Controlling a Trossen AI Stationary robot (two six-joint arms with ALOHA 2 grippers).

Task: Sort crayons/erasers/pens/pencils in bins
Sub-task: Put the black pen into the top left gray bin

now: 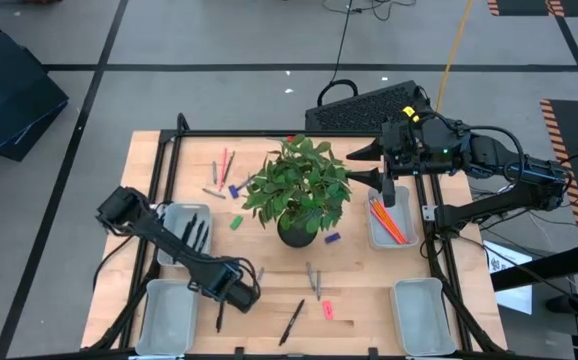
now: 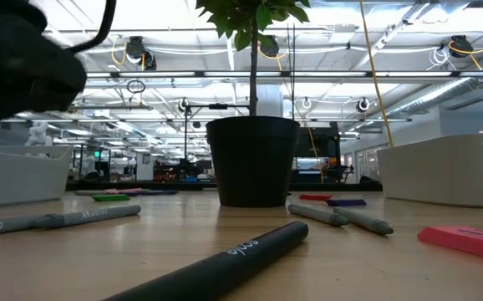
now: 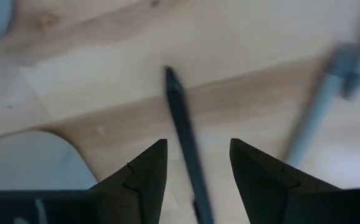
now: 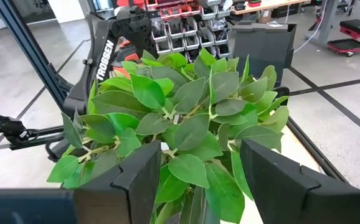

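Note:
My left gripper [image 1: 225, 300] [image 3: 197, 146] is low over the table's near left part, open. A black pen [image 3: 181, 127] [image 1: 220, 316] lies flat on the wood between its two fingers, with a gap on each side. The far-left bin [image 1: 184, 232] holds black pens, and the far-right bin [image 1: 389, 222] holds orange pencils. The near-left bin [image 1: 166, 316] and near-right bin [image 1: 417, 316] stand at the front corners. My right gripper [image 1: 357, 165] [image 4: 198, 149] hangs open at the far right, facing the plant's leaves [image 4: 186, 106].
A potted plant [image 1: 299, 195] stands mid-table. Loose on the wood are a second black pen [image 1: 292, 322], a pink eraser [image 1: 327, 310], grey crayons [image 1: 314, 278], a purple eraser [image 1: 332, 238], a green eraser [image 1: 236, 223] and sticks at the far left [image 1: 222, 170].

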